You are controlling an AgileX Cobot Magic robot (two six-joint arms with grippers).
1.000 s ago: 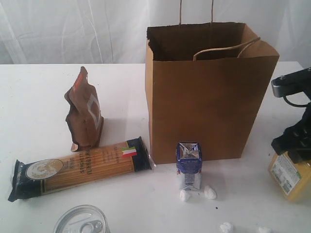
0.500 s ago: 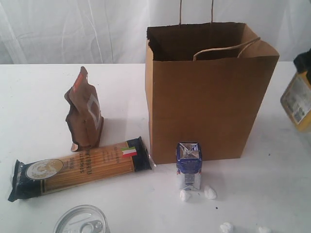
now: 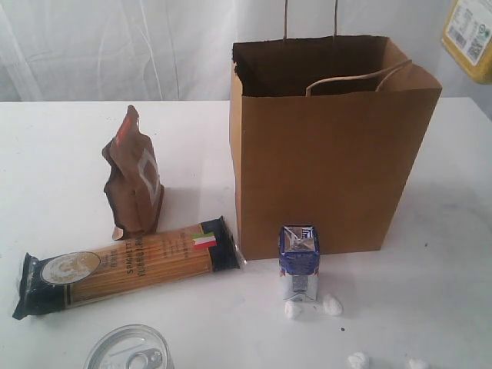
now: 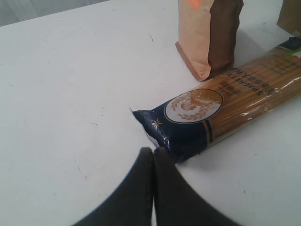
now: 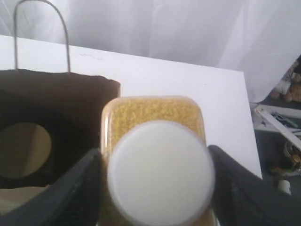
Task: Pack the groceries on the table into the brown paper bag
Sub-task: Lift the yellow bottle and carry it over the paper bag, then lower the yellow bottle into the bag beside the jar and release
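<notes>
On the wide white counter (image 3: 61,138), toward its far edge and right of the middle, the brown paper bag (image 3: 323,169) stood open. The spaghetti packet (image 3: 127,265) lay flat near the near-left corner, with the brown pouch (image 3: 134,177) upright just behind it. The yellow bottle (image 3: 469,34) hung in the air by the counter's right edge, higher than the bag's rim, with the right pincer (image 5: 155,183) clamped on its sides. The small blue carton (image 3: 298,261) stood just before the bag, and the silver can (image 3: 129,350) sat at the near edge. The left pincer (image 4: 153,157), fingers pressed together, hovered low by the packet's dark end.
</notes>
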